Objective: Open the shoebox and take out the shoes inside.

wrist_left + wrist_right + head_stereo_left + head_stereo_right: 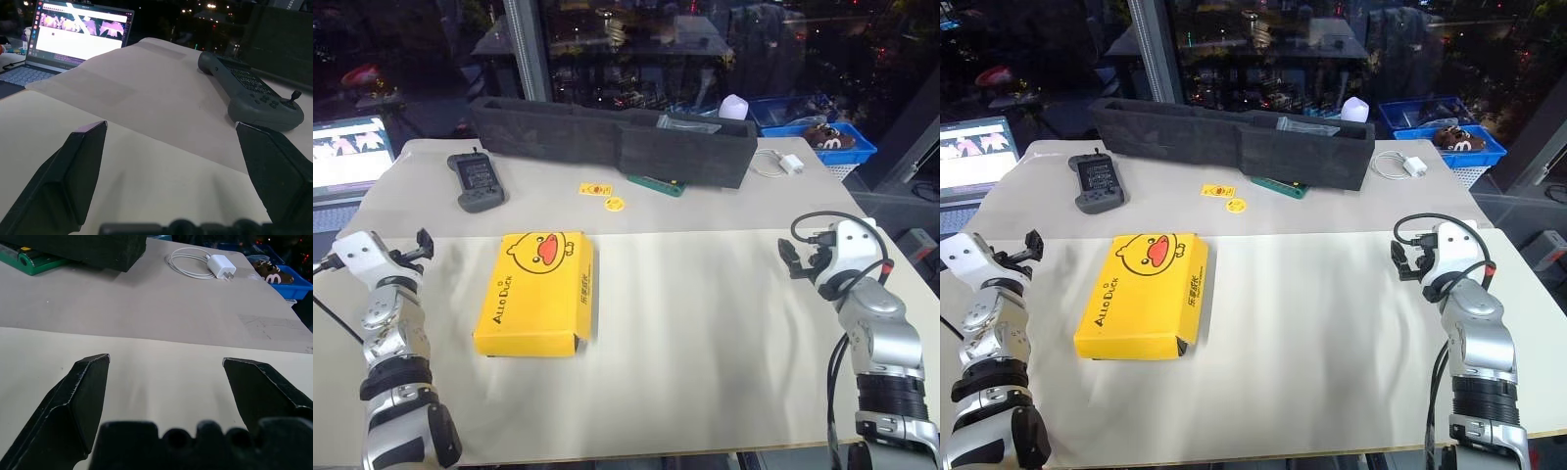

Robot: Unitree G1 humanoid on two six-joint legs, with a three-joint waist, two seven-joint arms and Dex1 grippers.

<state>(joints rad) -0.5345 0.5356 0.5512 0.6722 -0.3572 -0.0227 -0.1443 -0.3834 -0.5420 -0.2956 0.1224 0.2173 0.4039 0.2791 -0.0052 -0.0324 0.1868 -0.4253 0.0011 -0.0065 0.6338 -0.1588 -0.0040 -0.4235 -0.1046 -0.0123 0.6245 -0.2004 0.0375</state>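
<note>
Left gripper (419, 247) jaws spread wide, empty, hovers over table (705, 333) left edge, apart from shoebox (536, 292). Right gripper (795, 259) also spread, empty, far right, well apart from box. Shoebox lies flat left of centre, yellow lid on, closed. Shoes presumably inside, unseen. Step: pre-approach, nothing opened yet. Next: both grippers move in toward box, one steadies base, other catches lid edge and lifts; lid seam hard to make out.
</note>
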